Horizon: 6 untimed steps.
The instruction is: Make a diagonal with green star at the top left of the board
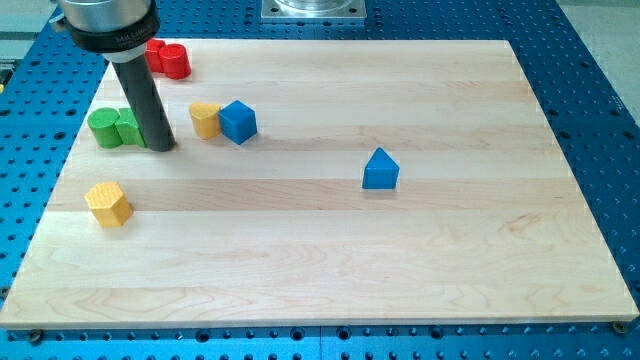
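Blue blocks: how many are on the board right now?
2. One blue block sits upper left, touching a yellow block. The other blue block stands alone near the centre. My tip and rod could hide something small.

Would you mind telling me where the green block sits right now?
The green block sits near the board's left edge, toward the view's top left, below the red block. My tip is right against its right side, with the yellow block beyond.
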Tool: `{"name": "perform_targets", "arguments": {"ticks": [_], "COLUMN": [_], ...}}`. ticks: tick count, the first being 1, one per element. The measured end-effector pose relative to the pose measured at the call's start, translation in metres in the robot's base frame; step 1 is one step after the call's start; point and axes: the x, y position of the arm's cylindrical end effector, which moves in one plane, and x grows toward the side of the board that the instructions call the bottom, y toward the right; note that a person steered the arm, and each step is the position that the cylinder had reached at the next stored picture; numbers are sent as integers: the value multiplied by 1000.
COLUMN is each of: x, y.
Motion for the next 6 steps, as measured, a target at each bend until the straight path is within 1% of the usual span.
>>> {"name": "perform_targets", "arguments": {"ticks": [1,2,3,4,5,6], "x": [31,22,-16,-46,-74,-79], "y": [-19,-44,-23,5,20,18]}}
